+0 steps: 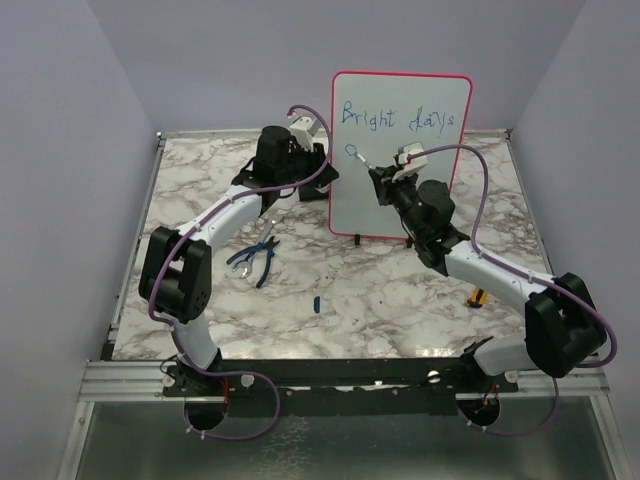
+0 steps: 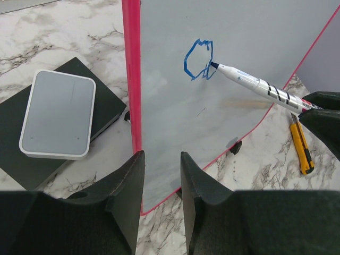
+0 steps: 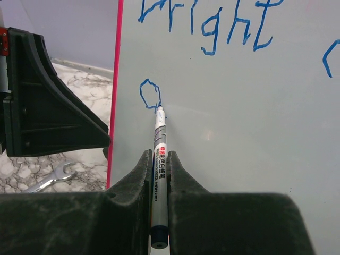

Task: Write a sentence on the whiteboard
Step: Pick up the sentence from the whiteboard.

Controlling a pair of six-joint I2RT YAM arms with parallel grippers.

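Gripping with the right hand [image 3: 158, 156], closed tight on the barrel, a slim white-and-silver marker [image 3: 159, 135], so the nib can press ink on. Hovering with the empty left hand [image 2: 162, 159] by the pink-framed left edge of a tall pale board with rounded corners [image 1: 420, 200]. Stands upright on the marbled counter [image 1: 380, 300], long axis vertical, face toward the arms. Points the marker tip-first at that face, long axis slanting in from the right, nib touching a blue loop [image 2: 197, 61] below the blue handwritten words "Bright days" [image 1: 400, 118].
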